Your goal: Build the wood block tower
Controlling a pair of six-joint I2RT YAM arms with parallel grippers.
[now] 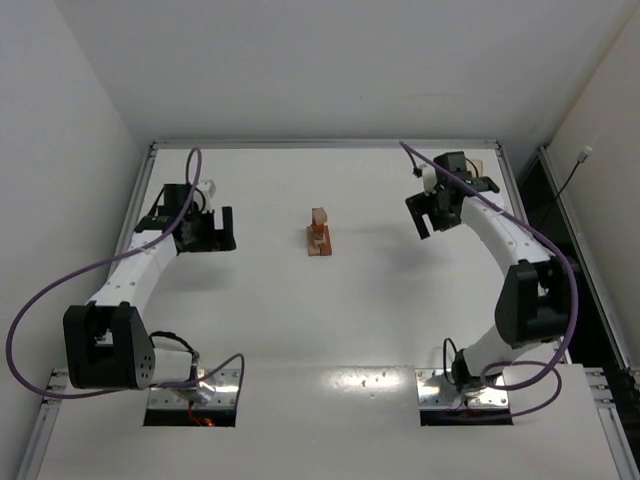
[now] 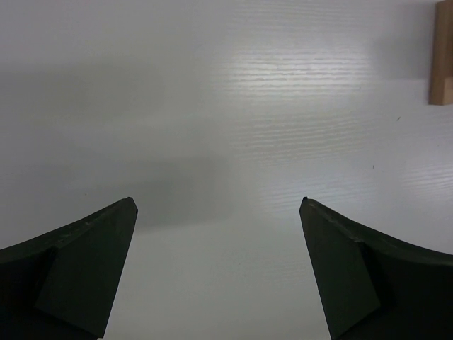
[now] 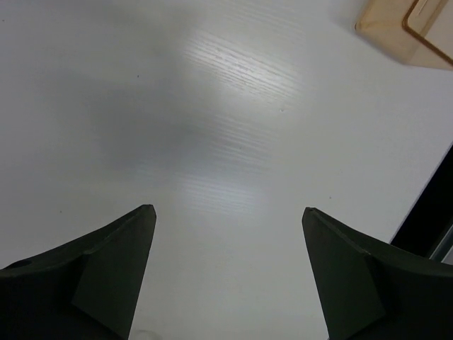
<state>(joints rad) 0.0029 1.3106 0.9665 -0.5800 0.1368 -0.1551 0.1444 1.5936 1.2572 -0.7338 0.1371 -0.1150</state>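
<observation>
The tower (image 1: 319, 233) stands mid-table, a narrow stack of wood blocks with a reddish-brown base and a lighter tan piece on top. My left gripper (image 1: 222, 231) hovers well to its left, open and empty. In the left wrist view the left gripper (image 2: 218, 202) has only bare table between its fingers, and a tan wooden piece (image 2: 442, 53) shows at the upper right edge. My right gripper (image 1: 430, 214) hangs to the tower's right, also apart from it. The right wrist view shows the right gripper (image 3: 228, 209) open over bare table.
A light-wood tray (image 3: 407, 28) lies at the back right corner, just beyond the right gripper; it also shows as a tan shape (image 1: 479, 165) in the top view. The table's right edge (image 3: 425, 202) drops to a dark gap close by.
</observation>
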